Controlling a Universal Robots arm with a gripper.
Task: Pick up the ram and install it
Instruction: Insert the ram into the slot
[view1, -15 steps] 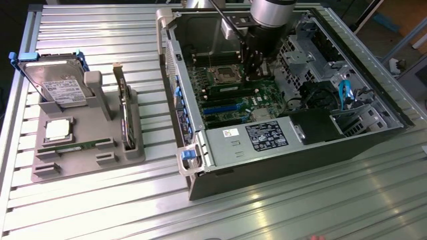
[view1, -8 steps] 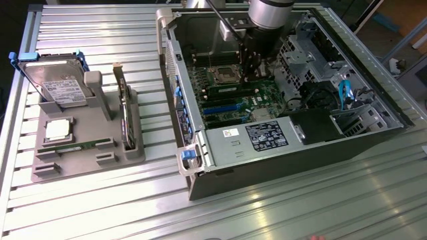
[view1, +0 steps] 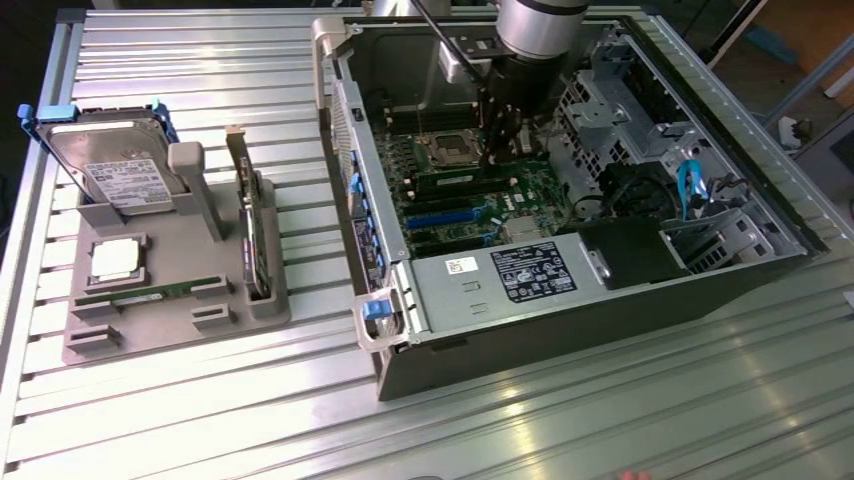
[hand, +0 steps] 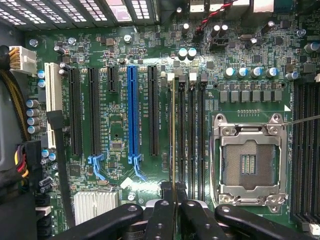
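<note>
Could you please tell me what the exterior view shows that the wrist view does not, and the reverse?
Exterior view: the grey tray beside the case, with a hard drive, a processor chip, an expansion card and a spare ram stick. Wrist view: the gripper shut on the ram, edge-on along the memory slots. Both: the motherboard and its empty processor socket.

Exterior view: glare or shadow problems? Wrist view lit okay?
Exterior view: glare streaks on the ribbed table beside the case; shadow inside it around the hand. Wrist view: motherboard evenly lit, highlights on the CPU socket frame, the ram in the hand seen edge-on.
</note>
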